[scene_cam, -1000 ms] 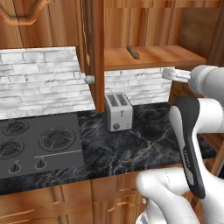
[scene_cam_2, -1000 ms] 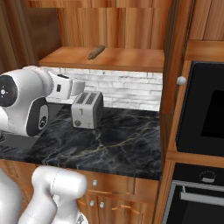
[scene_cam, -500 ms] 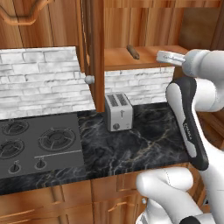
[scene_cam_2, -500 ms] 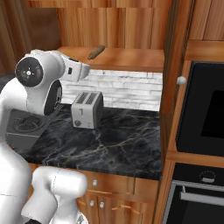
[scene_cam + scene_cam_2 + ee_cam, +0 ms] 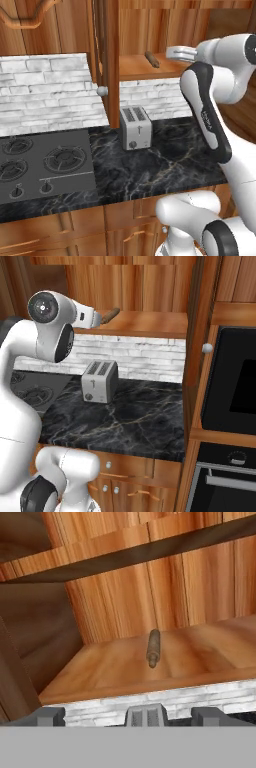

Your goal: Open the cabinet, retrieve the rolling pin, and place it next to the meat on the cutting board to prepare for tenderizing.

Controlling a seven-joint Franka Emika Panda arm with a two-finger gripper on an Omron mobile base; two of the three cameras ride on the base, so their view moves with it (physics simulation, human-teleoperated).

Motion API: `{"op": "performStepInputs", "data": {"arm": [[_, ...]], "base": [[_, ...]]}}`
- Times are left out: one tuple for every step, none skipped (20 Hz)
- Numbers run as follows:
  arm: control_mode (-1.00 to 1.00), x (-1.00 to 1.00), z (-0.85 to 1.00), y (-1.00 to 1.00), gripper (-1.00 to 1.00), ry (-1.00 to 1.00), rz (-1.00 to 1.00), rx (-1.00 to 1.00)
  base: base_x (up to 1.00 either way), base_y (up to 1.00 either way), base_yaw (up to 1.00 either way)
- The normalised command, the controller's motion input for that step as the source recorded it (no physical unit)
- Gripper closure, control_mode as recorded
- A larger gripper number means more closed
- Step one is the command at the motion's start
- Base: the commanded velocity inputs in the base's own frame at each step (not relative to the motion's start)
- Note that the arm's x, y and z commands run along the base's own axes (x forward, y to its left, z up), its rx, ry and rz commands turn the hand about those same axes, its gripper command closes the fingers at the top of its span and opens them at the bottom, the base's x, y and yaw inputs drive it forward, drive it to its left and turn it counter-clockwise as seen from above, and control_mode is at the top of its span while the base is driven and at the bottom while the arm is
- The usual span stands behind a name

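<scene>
The two-finger gripper [image 5: 172, 51] of the white arm is standing wide open and empty, level with the lower shelf of the tall reddish-brown wooden cabinet [image 5: 107, 55], whose doors are standing open. The slim brown wooden rolling pin [image 5: 153, 647] is lying on that shelf straight ahead of the gripper, a little above its centre in the hand view, with its length pointing away from the fingers and one narrow handle end facing them. Nothing is touching it.

The silver two-slot toaster [image 5: 136, 127] is standing on the dark marble counter [image 5: 165, 160] below the gripper.

I think the risk is in the approach. The pin is round, so if one finger is reaching it first, it may roll away to the side. If the gripper is coming in too low, the fingers may strike the front edge of the shelf.
</scene>
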Motion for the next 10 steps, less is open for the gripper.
{"op": "performStepInputs", "data": {"arm": [[-1.0,0.32,-0.1,0.3,-1.0,0.04,0.02,-0.13],[-1.0,0.28,-0.17,0.28,-1.0,0.02,0.0,-0.14],[-1.0,0.21,-0.2,0.26,-1.0,0.0,0.0,-0.14],[-1.0,0.09,-0.22,0.21,-1.0,0.0,0.0,-0.14],[-1.0,0.11,-0.2,0.18,-1.0,0.0,0.0,-0.13],[-1.0,0.03,-0.2,0.12,-1.0,0.0,0.0,-0.13],[-1.0,0.03,-0.15,0.06,-1.0,0.0,0.0,-0.09],[-1.0,0.06,-0.11,0.05,-1.0,0.0,0.0,-0.06],[-1.0,0.06,0.0,0.05,-1.0,0.0,0.0,0.0],[-1.0,0.1,-0.01,0.02,-1.0,0.0,0.0,0.0]], "base": [[0.0,0.0,0.0],[0.0,0.0,0.0],[0.0,0.0,0.0],[0.0,0.0,0.0],[0.0,0.0,0.0],[0.0,0.0,0.0],[0.0,0.0,0.0],[0.0,0.0,0.0],[0.0,0.0,0.0],[0.0,0.0,0.0]]}}
